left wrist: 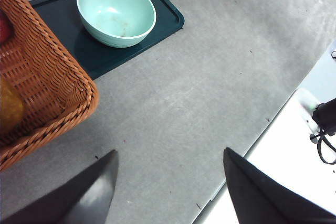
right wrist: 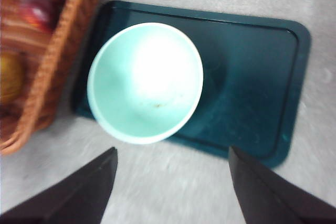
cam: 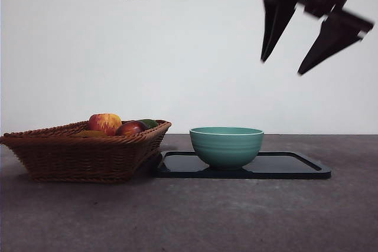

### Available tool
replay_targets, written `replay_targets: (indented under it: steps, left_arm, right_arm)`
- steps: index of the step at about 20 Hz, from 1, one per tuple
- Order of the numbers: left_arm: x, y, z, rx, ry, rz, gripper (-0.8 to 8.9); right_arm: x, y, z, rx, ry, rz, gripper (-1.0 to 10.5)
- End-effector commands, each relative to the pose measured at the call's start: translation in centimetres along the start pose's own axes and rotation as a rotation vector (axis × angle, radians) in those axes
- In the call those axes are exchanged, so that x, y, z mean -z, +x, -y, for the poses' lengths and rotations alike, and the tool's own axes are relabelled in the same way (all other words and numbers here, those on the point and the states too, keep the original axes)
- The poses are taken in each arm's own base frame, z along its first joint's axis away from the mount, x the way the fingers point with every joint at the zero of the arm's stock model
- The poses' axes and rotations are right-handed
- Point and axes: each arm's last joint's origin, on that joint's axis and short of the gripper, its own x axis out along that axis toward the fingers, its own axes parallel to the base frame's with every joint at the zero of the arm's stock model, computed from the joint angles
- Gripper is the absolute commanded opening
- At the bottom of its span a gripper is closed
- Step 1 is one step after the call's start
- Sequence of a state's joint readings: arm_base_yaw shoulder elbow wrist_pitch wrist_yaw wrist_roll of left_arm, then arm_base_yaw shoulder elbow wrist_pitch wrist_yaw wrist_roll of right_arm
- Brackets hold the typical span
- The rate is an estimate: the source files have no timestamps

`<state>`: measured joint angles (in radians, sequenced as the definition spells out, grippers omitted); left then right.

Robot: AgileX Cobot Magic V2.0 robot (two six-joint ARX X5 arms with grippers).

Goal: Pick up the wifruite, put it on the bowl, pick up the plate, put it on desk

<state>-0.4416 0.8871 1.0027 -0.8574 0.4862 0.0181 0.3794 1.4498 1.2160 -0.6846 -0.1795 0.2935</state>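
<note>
The bowl (cam: 227,146) stands upright on a dark tray (cam: 295,166) that lies flat on the bench (cam: 236,216), and it serves as the landmark here. It sits toward the end of the tray nearest the wicker basket (cam: 82,154), and its inside is bare in both wrist views. The basket rests on the bench just beside the tray, its near corner almost touching the tray's edge. In the basket, well apart from the bowl, lie a red-yellow streaked apple (cam: 105,123), a dark red fruit (cam: 131,128) and a green fruit (cam: 149,123) whose top just shows behind it. The wifruite (right wrist: 9,77), dull yellowish-brown, also lies in the basket, lower down against the weave on the side away from the bowl; from the front only a sliver of it shows over the rim. The right end effector (cam: 307,45) hangs high in the air above the bowl and the tray, blurred, its two jaws spread apart and holding nothing. The left end effector (left wrist: 168,192) is likewise released and empty, jaws wide; it is over bare bench, away from the bowl on the basket's side, showing in the front view only as a black tip in the upper corner.
</note>
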Motion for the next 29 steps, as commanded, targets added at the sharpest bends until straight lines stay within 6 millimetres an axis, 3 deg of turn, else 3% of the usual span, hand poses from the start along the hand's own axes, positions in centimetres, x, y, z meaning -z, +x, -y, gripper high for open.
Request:
replay_targets:
  steps: [1,8,14,21,29]
  left_arm:
    - [-0.4,-0.1,0.2,0.009,0.03,0.012,3.12]
    - [-0.4,-0.1,0.2,0.01,0.028,0.009,3.12]
    - [-0.4,-0.1,0.2,0.01,0.028,0.009,3.12]
    - [-0.3,-0.1,0.2,0.01,0.028,0.008,3.12]
    - [-0.3,-0.1,0.2,0.01,0.028,0.008,3.12]
  right_arm:
    - [-0.8,2.3,0.1,-0.002,-0.021,-0.002,3.4]
    - [-1.3,8.3,1.0,0.005,-0.015,-0.019,3.3]
    - [-1.1,11.5,1.8,0.034,-0.007,-0.033,2.8]
    - [-1.3,12.5,2.0,0.059,-0.012,0.005,0.9]
    - [-1.4,12.6,2.3,0.077,-0.01,0.013,0.1]
